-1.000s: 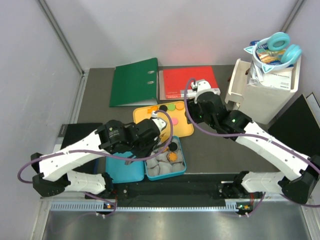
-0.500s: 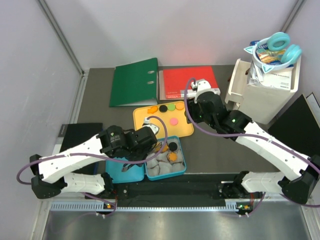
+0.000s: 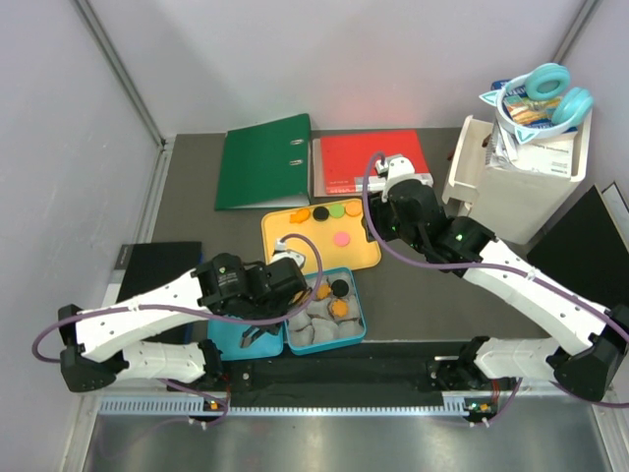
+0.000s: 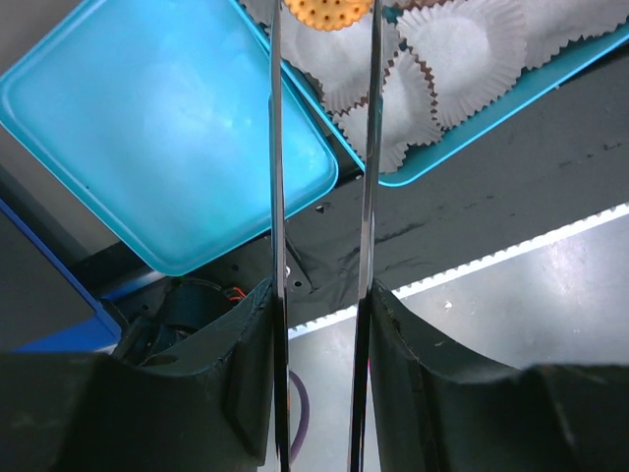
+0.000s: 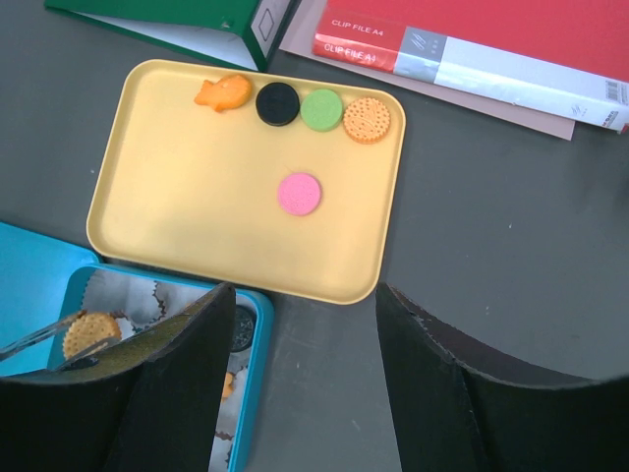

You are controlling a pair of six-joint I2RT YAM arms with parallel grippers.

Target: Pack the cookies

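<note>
Left wrist view, top edge: left claw (image 4: 323, 25) pinches an orange cookie (image 4: 329, 12) above the paper cups (image 4: 462, 49); centre it over an empty one before letting go. Right claw (image 5: 300, 295) hangs spread.

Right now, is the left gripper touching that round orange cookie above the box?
Touching. Left wrist view shows the orange cookie pinched between the left gripper's two thin fingers.
</note>
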